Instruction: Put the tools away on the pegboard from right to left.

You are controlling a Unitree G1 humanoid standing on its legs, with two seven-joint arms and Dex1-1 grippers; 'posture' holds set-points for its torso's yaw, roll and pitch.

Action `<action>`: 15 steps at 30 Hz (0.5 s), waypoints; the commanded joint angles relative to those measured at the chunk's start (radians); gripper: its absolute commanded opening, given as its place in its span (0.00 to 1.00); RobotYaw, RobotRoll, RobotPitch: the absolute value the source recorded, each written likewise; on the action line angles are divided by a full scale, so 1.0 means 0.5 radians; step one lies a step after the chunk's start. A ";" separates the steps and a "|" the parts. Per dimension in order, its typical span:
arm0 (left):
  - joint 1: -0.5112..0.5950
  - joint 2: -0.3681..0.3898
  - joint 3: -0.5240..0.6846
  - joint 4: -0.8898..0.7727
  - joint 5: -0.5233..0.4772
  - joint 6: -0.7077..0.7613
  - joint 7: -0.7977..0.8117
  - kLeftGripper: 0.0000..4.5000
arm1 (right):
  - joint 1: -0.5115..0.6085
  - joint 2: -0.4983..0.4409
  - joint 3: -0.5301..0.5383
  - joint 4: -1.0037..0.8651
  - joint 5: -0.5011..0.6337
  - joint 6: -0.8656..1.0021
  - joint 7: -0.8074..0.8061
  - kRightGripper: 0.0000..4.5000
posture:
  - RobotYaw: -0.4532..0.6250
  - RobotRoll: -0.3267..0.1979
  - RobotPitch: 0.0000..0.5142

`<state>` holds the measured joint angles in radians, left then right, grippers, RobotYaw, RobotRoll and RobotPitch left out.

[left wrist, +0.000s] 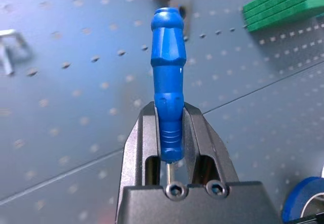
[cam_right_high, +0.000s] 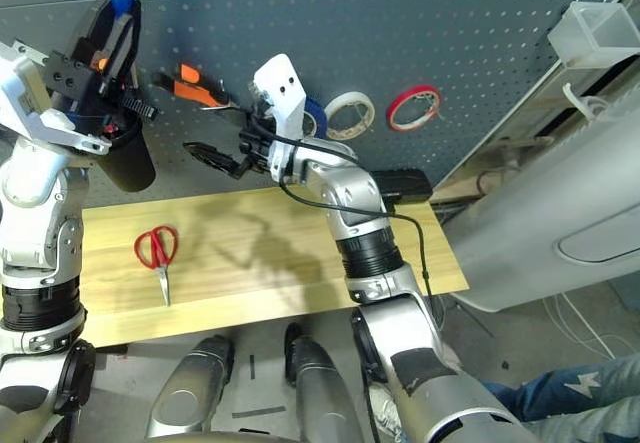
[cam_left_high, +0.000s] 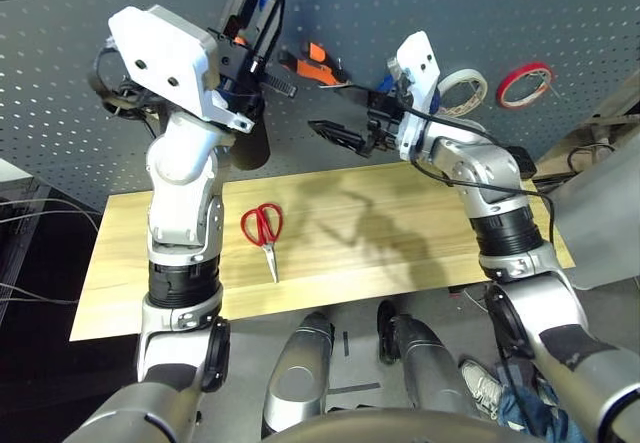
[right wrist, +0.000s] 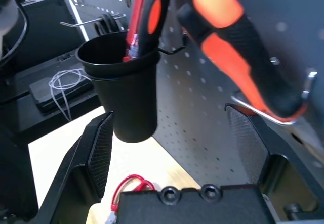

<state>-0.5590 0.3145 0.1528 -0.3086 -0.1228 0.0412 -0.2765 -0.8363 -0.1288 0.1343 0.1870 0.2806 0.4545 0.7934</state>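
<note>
- The left gripper (left wrist: 169,148) is raised in front of the pegboard (cam_left_high: 450,3), above the black cup (right wrist: 126,90), and its fingers (left wrist: 139,148) are clamped on the lower part of the small blue-handled screwdriver's (left wrist: 168,90) handle.
- The screwdriver is held upright, handle uppermost, with a short length of its metal shaft seen below the handle between the fingers; whether it touches the pegboard cannot be told.
- The right gripper (cam_left_high: 340,135) is held roughly level before the pegboard, just below the orange-and-black-handled pliers (cam_left_high: 315,65), with its fingers spread wide apart and nothing between them.
- The pliers are hung on a metal hook (right wrist: 263,114) of the pegboard, to the right of the black cup.
- The black cup is hung on the pegboard above the back edge of the wooden tabletop (cam_left_high: 400,253); a red-and-black-handled tool (right wrist: 144,16) is stood inside it.
- The blue tape roll (cam_right_high: 316,115) is seen on the pegboard partly behind the right hand, with a white tape roll (cam_left_high: 463,90) and a red tape roll (cam_left_high: 524,84) hung further to the right.
- The red-handled scissors (cam_left_high: 264,231) are lain on the tabletop, left of its middle and about midway between its front and back edges, blades pointed toward the front edge.
</note>
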 commanded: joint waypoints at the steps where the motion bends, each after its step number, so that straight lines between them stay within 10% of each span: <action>1: 0.072 0.016 0.026 0.023 0.033 0.014 0.052 0.11 | -0.033 0.021 0.030 0.040 0.013 -0.033 0.034 1.00 | 0.63 0.62 0.36; 15: 0.254 0.041 0.059 0.150 0.214 0.137 0.301 0.19 | -0.065 0.064 0.043 0.075 0.002 -0.031 0.059 1.00 | 0.63 0.62 0.38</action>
<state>-0.4463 0.3243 0.1683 -0.2474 -0.0319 0.0870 -0.1407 -0.8600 -0.1015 0.1390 0.2173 0.2791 0.4445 0.8164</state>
